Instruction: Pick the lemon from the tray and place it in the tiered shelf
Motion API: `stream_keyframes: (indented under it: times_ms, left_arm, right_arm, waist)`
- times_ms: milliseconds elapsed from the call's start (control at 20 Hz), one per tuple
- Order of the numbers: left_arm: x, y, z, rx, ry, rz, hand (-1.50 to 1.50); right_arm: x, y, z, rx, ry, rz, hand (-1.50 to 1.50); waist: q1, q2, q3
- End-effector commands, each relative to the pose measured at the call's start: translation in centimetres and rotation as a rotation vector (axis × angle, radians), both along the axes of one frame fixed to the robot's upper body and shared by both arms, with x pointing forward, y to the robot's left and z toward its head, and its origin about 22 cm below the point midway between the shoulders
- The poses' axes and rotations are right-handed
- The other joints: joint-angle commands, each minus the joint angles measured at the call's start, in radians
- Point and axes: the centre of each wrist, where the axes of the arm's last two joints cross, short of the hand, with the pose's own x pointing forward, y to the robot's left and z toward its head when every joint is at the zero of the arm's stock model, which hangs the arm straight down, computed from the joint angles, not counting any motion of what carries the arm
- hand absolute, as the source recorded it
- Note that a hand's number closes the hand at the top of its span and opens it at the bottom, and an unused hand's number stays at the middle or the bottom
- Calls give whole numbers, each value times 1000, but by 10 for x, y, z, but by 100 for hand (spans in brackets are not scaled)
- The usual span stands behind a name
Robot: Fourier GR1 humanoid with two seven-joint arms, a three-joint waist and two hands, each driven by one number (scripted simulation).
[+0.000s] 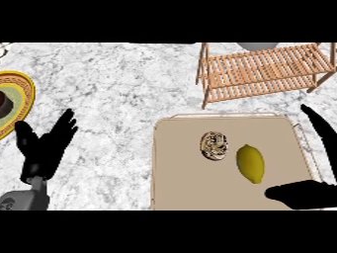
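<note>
Tiered shelf (266,69) cut off at top; right hand (324,170) spread beside lemon (250,163) (untouched); left hand (45,146) resting, fingers straight.

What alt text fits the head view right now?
A lemon lies untouched on a beige tray beside a round patterned object, the open right hand next to it; wooden tiered shelf behind, left hand resting open.

Yellow lemon (250,163) lying lengthwise on the beige tray (182,168), right of centre, untouched. Wooden slatted shelf (262,69) stands upright just beyond the tray's far edge.
</note>
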Motion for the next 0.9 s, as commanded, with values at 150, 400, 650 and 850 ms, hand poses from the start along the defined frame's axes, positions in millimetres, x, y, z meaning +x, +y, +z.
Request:
stream_keyframes:
  times_ms: [150,400,650,850]
  left_arm:
    - [-9,-4,-23,-20,90,20,0]
    - [-19,-5,-23,-5,95,14,0]
    - [-17,11,-11,9,101,33,0]
    - [-18,12,-6,-8,89,23,0]
  right_arm:
    - [13,27,-19,-90,179,-108,-150]
    - [17,48,-29,-122,163,-148,-150]
    - [8,59,-46,-131,190,-155,-150]
    - [24,63,-60,-140,200,-162,-150]
  waist:
    - [-18,5,-8]
    - [-18,2,-7]
    - [-25,0,-7]
    - [-18,3,-6]
